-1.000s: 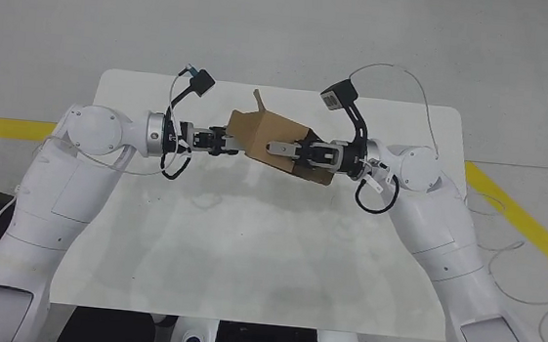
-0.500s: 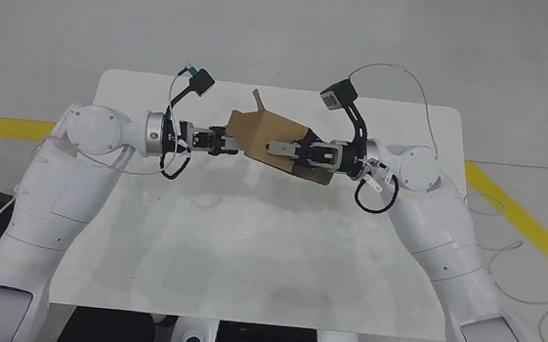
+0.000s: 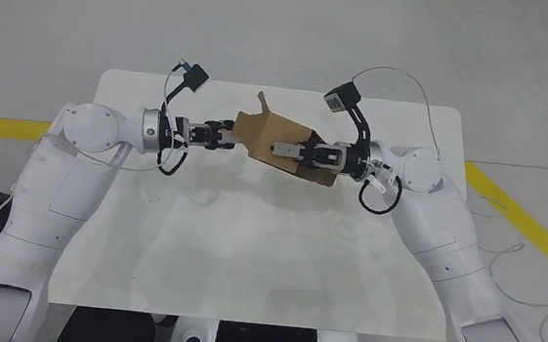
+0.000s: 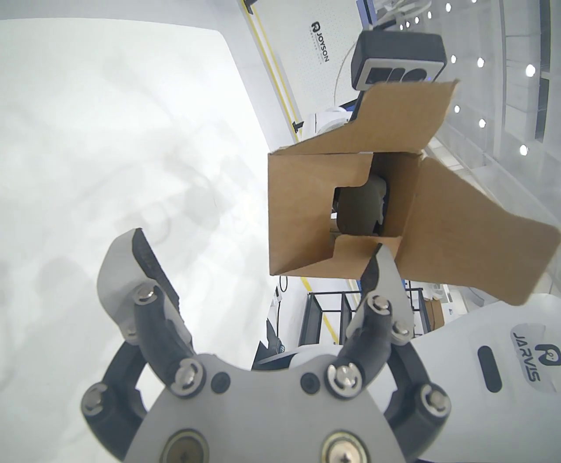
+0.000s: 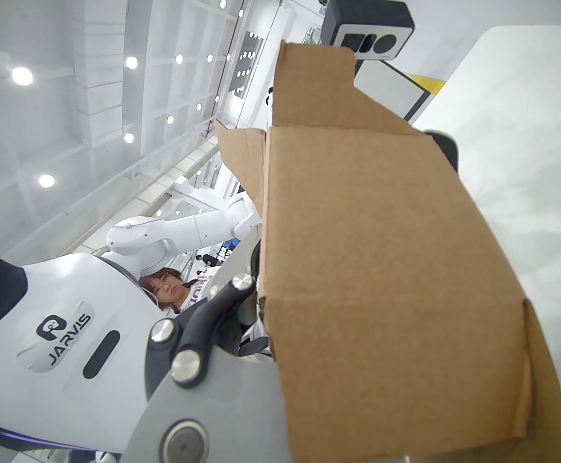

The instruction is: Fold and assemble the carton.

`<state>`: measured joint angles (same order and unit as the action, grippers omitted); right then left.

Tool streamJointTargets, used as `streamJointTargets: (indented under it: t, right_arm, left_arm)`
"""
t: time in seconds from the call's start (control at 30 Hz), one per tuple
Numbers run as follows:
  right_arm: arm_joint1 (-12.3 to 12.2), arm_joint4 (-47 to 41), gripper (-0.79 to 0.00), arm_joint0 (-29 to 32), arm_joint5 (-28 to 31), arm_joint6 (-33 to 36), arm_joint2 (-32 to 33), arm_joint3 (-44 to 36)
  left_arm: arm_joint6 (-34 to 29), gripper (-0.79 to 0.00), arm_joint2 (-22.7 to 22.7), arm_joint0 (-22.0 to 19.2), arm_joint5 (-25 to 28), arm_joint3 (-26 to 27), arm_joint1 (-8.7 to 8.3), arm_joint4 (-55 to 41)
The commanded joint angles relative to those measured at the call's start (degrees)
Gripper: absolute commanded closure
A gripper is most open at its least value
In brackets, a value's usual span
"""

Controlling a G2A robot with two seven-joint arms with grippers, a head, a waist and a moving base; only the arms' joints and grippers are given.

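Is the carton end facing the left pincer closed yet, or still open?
Still open. In the left wrist view two flaps spread outward, leaving the carton uncovered in the middle.

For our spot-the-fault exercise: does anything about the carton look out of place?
Yes. At the carton end facing the left gripper, two flaps splay outward and a gap is open between the folded ones.

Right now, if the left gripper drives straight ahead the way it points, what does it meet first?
Most likely the carton, at its near end. The left gripper is open, and one fingertip looks to sit at a folded-in flap's edge, though depth is unclear.
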<state>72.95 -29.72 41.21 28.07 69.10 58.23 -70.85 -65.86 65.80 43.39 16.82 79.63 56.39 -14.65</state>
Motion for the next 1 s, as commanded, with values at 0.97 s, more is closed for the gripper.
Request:
streamJointTargets:
  t: [0.97]
  right_arm:
    - [0.69,-3.16,0.0,-0.86,-1.54,5.82,-2.93,1.23]
  left_arm:
    - [-0.53,-0.785,-0.36,-1.25,0.55,-1.14,0.12,-0.79]
